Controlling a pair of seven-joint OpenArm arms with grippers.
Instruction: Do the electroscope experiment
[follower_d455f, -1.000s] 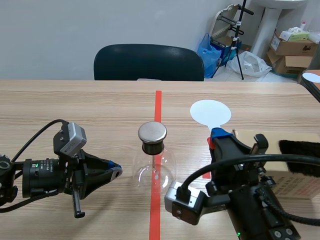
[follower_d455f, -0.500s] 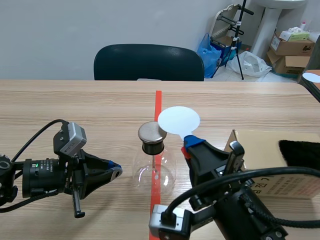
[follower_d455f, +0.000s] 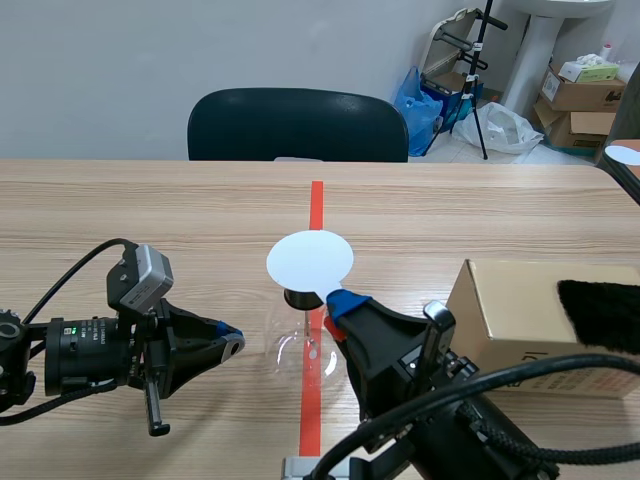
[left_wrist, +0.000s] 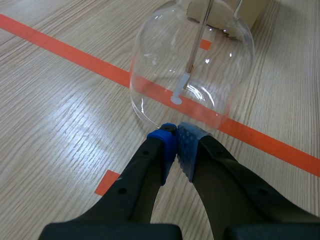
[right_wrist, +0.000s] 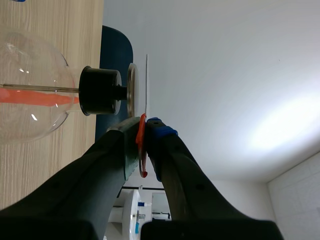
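Both sets of fingers are closed. The right fingers (right_wrist: 154, 132) pinch the orange-red handle (right_wrist: 141, 146) of a white disc (follower_d455f: 310, 259), with the pads pressed on either side of it. They hold the disc flat over the electroscope (follower_d455f: 303, 345). From the scene view the disc covers the metal cap (right_wrist: 131, 90). The right wrist view shows the disc edge-on, just off the cap with a thin gap between them. The left fingers (left_wrist: 169, 141) grip nothing, and their tips meet low over the desk (follower_d455f: 120, 210). They point at the foot of the glass flask (left_wrist: 192, 65) from its 9 o'clock side, close to it but not touching. The flask stands upright on the orange-red tape line (follower_d455f: 316, 205), with its rod hanging straight down inside. At 3 o'clock from the flask a cardboard box (follower_d455f: 520, 315) lies on the desk with a black furry pad (follower_d455f: 600, 312) on top. At 12 o'clock, beyond the far edge of the desk, stands a dark chair (follower_d455f: 297, 125).
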